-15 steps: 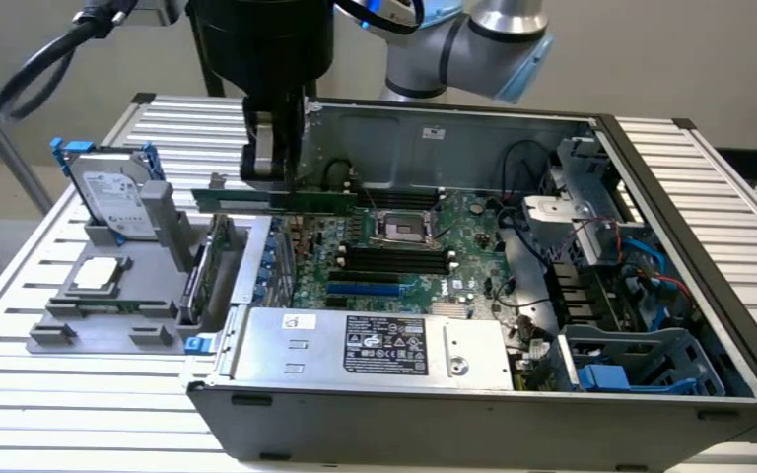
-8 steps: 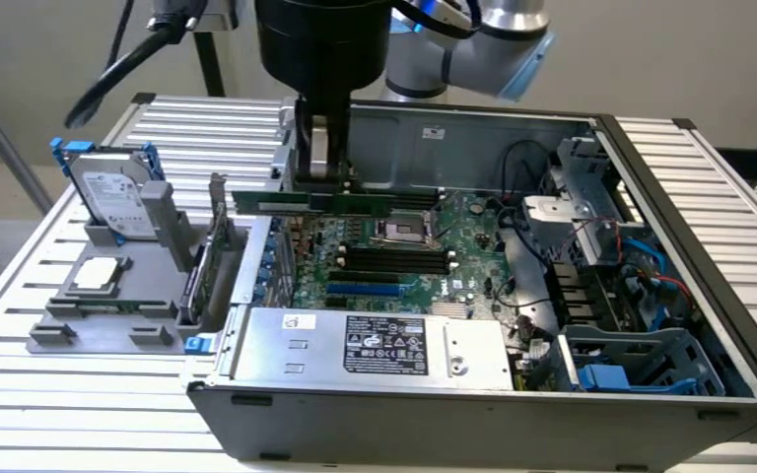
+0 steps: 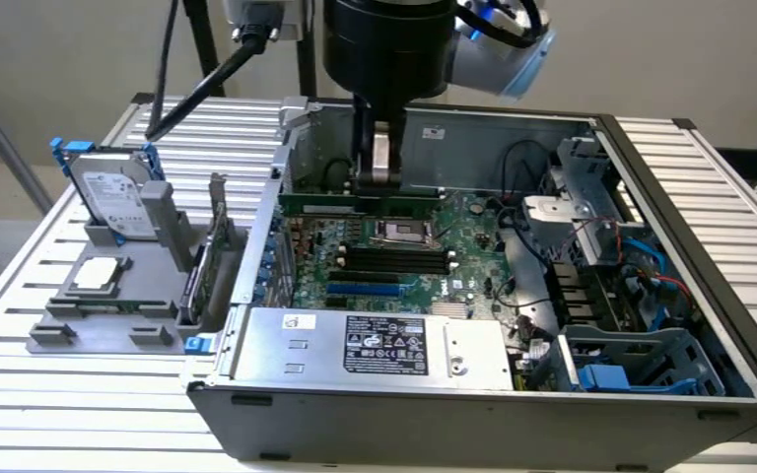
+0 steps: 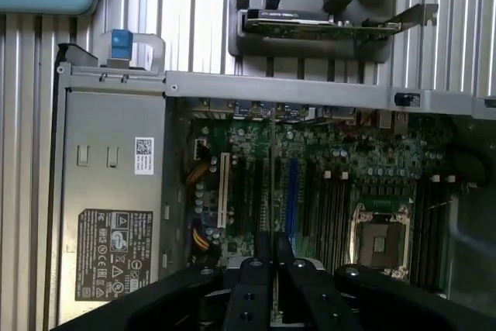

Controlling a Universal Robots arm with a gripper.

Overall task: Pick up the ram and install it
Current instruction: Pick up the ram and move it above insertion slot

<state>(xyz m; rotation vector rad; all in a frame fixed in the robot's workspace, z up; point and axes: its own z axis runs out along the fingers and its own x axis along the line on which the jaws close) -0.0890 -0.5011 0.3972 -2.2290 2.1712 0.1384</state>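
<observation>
Your arm reaches down from above into the open computer case [image 3: 694, 197], which stands on the slatted worktop [image 3: 36, 394] toward the exterior view's right edge. Your hand [image 3: 378, 185] is clamped on the ram [image 3: 326, 205], its fingers pinched onto the stick near its middle. The ram hangs level, long side running across the case. It sits close to the case's far wall, over the far part of the motherboard [image 3: 471, 251]. Whether it touches anything beneath cannot be told.

Just on the near side of the ram lies the processor socket [image 3: 398, 234]. Nearer again are the black memory slots [image 3: 385, 258], parallel to the stick and apart from it. The power supply [image 3: 378, 345], with its white-on-black label, fills the case's near corner.

In the wrist view your hand [image 4: 273, 242] shows its two dark fingers pressed close together above the board.

Outside the case, near the worktop's edge at the exterior view's left, a gray holder [image 3: 90, 330] carries three things:
- a hard drive [image 3: 113, 197], standing upright
- a square silver processor chip [image 3: 100, 276], lying flat
- an expansion card [image 3: 214, 256], standing on edge just beside the case wall
</observation>
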